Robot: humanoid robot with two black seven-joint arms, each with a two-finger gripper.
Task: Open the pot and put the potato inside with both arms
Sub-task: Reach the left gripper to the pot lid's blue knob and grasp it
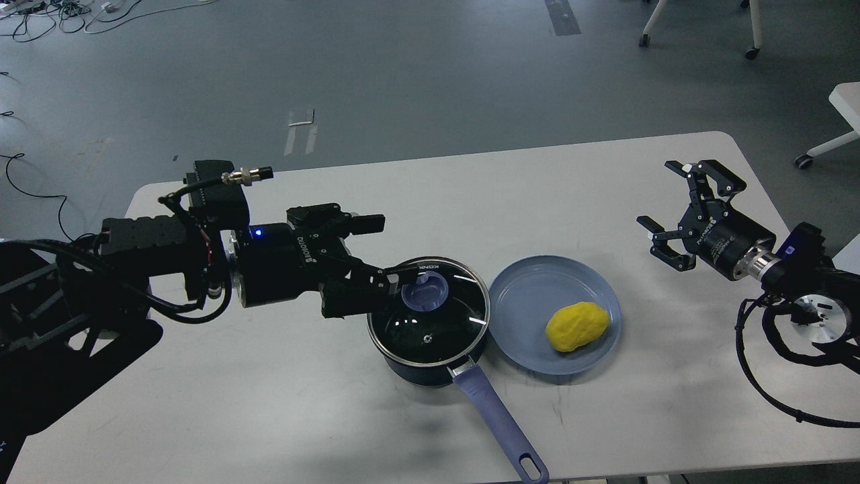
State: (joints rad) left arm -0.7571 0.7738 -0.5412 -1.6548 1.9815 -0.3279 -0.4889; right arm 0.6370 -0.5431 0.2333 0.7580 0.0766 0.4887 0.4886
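Note:
The black pot [430,343] stands at the table's middle with its glass lid [437,323] on and its blue-purple handle [494,417] pointing to the near right. The lid's blue knob [424,294] sits toward its far side. My left gripper [383,252] is open, reaching in from the left, with its fingers spread just left of the knob and its lower finger [396,275] over the lid's rim. The yellow potato [577,326] lies on a flat blue plate [531,296] right of the pot. My right gripper [678,208] is open and empty, above the table's right side.
The white table [430,195] ends close behind both grippers. Beyond it is grey floor with cables at the far left and chair legs at the far right. Black cabling [772,376] loops below my right arm over the table's right edge.

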